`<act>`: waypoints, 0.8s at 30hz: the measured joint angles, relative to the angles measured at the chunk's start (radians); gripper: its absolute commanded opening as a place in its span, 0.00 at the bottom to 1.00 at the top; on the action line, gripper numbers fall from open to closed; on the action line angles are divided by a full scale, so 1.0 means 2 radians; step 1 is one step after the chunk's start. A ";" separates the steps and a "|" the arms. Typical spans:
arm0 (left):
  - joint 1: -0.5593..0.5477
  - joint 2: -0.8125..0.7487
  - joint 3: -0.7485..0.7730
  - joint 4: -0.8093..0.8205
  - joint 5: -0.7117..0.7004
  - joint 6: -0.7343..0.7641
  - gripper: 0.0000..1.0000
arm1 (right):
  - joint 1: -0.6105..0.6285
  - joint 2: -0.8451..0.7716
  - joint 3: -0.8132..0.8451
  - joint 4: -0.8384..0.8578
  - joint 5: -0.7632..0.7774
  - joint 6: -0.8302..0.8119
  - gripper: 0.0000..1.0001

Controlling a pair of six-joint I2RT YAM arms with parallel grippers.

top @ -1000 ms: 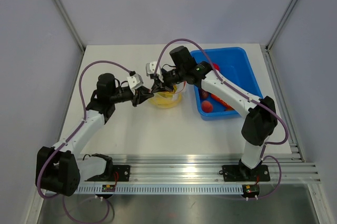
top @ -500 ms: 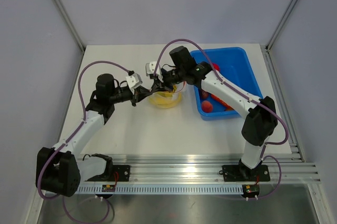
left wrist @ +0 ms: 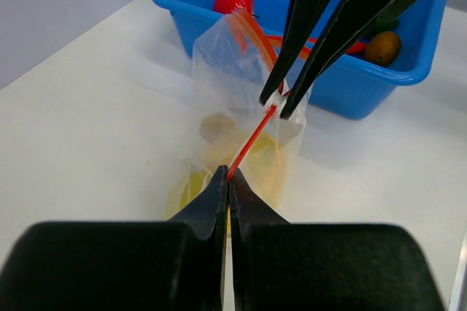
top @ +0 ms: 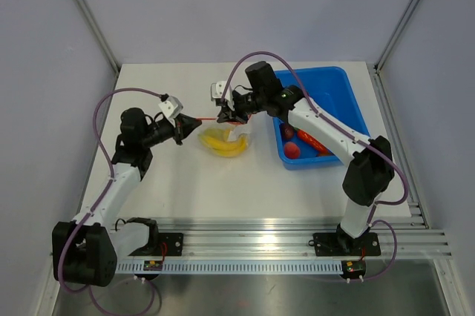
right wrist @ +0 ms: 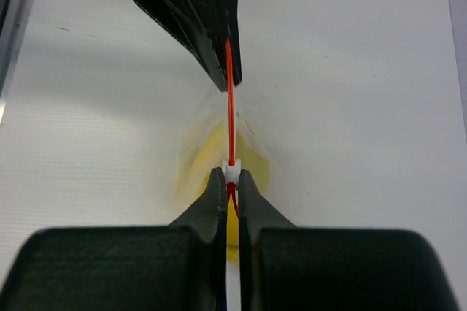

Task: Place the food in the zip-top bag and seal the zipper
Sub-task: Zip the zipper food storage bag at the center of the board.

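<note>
Left arm (top: 119,175) reached from frame left, right arm (top: 326,130) from right, meeting at centre. Left gripper (top: 194,120) clamped tight on zipper (top: 209,119) end; right gripper (top: 225,114) pinched its white slider (right wrist: 230,171). Banana (top: 223,144) lay inside bag (top: 241,136), left of bin (top: 319,71).

A flat white tabletop (top: 185,190) sits between plain pale grey walls (top: 245,4); a ribbed aluminium rail (top: 252,236) runs along its near edge.

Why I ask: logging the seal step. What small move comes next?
Probably draw the right tool, shut on the white slider, away from the left tool, shut on the zipper; beyond the slider the bag mouth looks open.
</note>
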 measured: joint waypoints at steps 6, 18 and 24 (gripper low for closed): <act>0.028 -0.008 0.000 0.006 -0.015 -0.012 0.00 | -0.023 -0.003 0.000 -0.005 0.020 -0.001 0.00; 0.047 -0.008 0.011 0.007 -0.046 -0.019 0.00 | -0.070 -0.029 -0.006 -0.021 0.052 -0.003 0.00; 0.062 -0.008 0.033 0.006 -0.060 -0.022 0.00 | -0.080 -0.038 -0.007 -0.022 0.064 -0.003 0.00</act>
